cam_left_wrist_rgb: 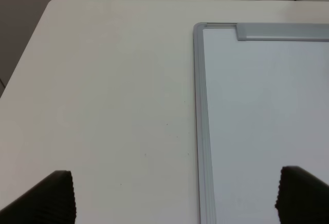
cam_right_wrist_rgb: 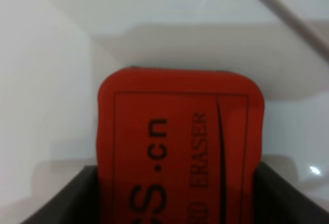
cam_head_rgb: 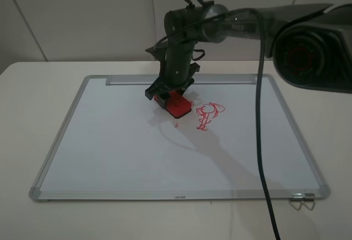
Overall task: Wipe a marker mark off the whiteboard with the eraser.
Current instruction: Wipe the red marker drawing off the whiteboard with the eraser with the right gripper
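The right arm reaches in over the far edge, wrist tipped steeply down. The right gripper (cam_head_rgb: 169, 94) is clamped on the eraser (cam_head_rgb: 179, 107), which lies flat on the whiteboard (cam_head_rgb: 126, 152) just left of a hat-headed red figure (cam_head_rgb: 209, 113). The left gripper (cam_left_wrist_rgb: 175, 196) is held with its fingers wide apart, well back from the board's far left corner. The gripper hides the eraser's rear half, and two small red specks show close by it.

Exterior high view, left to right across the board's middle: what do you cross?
whiteboard left frame → eraser → red drawing → black cable → whiteboard right frame
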Controlling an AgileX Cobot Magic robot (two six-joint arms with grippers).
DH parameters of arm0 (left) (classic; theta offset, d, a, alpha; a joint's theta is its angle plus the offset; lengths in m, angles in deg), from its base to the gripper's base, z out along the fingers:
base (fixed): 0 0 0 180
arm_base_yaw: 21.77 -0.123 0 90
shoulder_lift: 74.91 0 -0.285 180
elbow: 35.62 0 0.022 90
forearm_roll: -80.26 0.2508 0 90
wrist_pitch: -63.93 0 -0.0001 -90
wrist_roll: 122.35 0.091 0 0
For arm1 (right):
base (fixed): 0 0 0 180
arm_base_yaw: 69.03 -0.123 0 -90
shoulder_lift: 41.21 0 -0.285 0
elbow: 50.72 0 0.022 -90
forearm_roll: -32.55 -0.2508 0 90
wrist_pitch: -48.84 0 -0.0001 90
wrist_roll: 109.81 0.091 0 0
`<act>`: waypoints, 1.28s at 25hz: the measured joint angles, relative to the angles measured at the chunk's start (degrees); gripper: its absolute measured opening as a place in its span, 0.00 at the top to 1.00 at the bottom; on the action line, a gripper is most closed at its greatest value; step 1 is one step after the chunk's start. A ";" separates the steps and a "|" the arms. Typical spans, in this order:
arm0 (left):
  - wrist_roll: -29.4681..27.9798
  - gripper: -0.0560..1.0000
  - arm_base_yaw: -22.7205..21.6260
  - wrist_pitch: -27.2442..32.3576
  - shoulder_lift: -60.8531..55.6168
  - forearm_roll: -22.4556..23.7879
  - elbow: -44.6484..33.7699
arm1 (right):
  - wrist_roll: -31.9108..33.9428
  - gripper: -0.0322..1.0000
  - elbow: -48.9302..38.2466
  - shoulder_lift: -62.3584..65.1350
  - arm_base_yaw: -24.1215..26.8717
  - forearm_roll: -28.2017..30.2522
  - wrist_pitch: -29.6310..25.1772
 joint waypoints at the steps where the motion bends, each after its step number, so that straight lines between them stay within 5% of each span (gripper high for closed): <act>1: 0.00 0.21 0.00 0.00 0.00 0.00 0.00 | -0.07 0.49 0.00 0.00 -0.44 -0.39 -0.29; 13: 0.00 0.21 0.00 0.00 0.00 0.00 0.00 | 2.60 0.49 0.00 0.00 -7.80 -10.44 -3.21; 24: 0.00 0.21 0.00 0.00 0.00 0.00 0.00 | 4.08 0.49 -1.00 0.17 -8.61 -9.53 -2.66; 32: 0.00 0.21 0.00 0.00 0.00 0.00 0.00 | 5.38 0.49 -10.22 4.01 -6.78 -7.31 2.31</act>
